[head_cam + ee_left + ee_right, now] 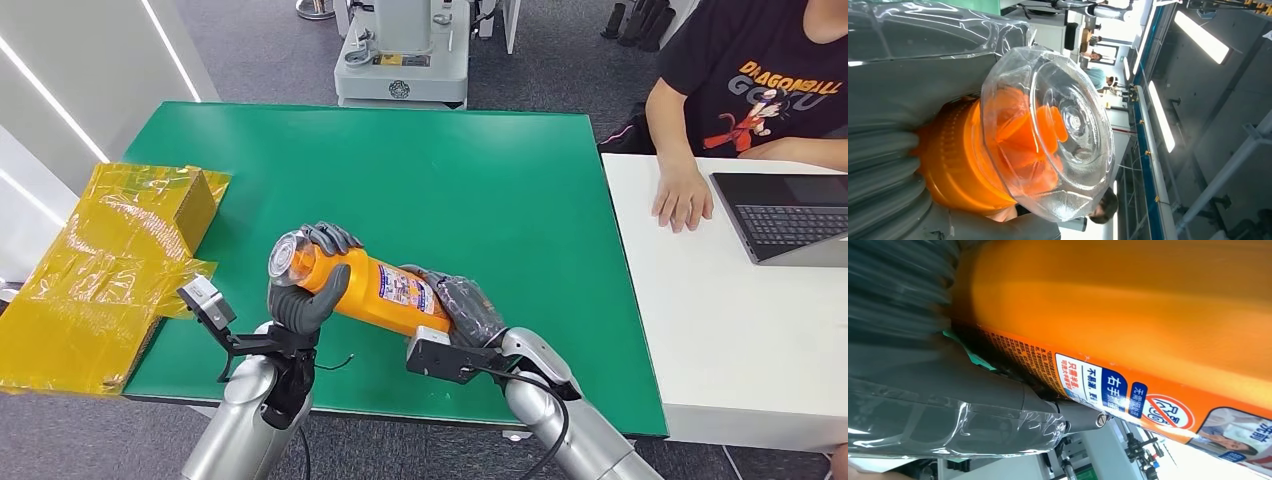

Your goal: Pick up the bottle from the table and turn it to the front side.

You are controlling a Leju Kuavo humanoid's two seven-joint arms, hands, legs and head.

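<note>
While gripped: bottle (385, 293), both hands

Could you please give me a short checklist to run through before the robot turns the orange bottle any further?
1. Left hand grips the cap end of the orange bottle: ok.
2. Right hand holds the base end: ok.
3. Bottle lifted off the green table: ok.
4. Clear cap seated on the bottle: ok.
5. Front label facing the camera: cannot tell.
6. Person's hand away from the bottle, on the white table: ok.
</note>
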